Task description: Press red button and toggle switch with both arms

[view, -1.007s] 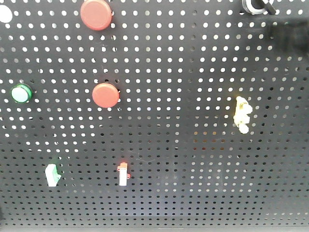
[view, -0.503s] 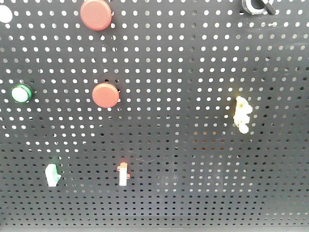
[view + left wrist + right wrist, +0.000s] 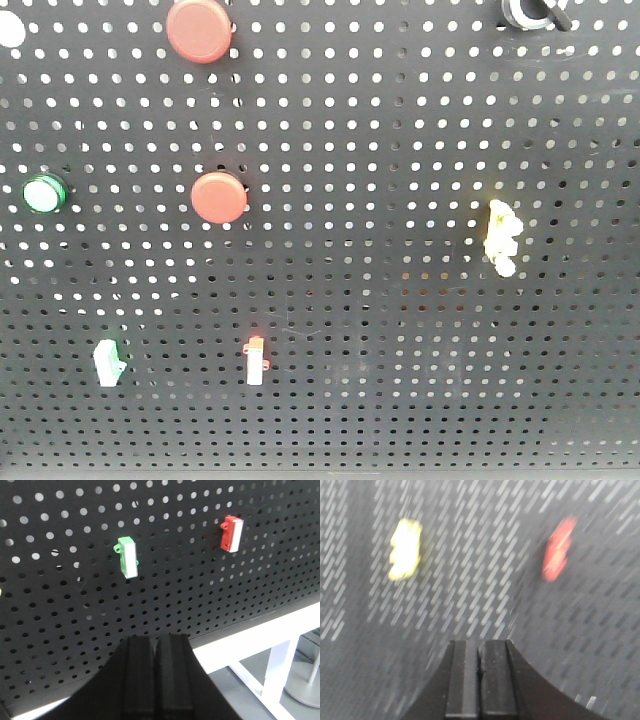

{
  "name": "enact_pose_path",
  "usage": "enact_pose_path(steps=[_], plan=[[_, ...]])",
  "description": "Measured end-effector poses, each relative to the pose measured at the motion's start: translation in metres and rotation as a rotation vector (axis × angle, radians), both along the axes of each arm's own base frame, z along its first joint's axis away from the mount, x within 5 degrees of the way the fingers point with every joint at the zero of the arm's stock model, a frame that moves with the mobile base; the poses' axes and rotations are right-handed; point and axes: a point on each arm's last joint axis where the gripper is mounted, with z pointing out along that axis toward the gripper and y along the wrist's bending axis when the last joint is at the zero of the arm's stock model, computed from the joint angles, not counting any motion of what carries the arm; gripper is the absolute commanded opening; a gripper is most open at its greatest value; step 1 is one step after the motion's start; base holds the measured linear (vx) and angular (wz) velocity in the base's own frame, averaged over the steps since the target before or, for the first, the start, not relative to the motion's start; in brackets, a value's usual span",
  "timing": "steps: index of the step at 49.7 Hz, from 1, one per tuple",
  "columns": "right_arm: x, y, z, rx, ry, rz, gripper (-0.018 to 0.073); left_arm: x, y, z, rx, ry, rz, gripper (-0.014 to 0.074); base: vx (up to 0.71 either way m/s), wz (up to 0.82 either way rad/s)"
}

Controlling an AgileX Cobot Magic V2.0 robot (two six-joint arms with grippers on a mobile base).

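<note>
1. The left fingers (image 3: 149, 650) and right fingers (image 3: 489, 652) are both clenched, holding nothing.
2. The red switch (image 3: 256, 360) sits below the red button (image 3: 218, 197). A second button (image 3: 200, 30) above it invites a wrong press, likelier given the right wrist's blurred view.

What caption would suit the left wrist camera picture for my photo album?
Left gripper, jaws shut, faces a black pegboard carrying a green switch and a red switch.
</note>
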Motion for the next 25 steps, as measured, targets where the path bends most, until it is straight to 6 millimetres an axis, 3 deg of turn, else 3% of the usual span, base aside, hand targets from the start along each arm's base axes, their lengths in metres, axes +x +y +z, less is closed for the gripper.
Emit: enact_pose_path(steps=[25], plan=[[0.0019, 0.0002, -0.0003, -0.001, 0.005, -0.002, -0.0003, -0.0020, -0.0026, -0.0041, 0.012, 0.044, -0.034, 0.0002, 0.00, 0.00]])
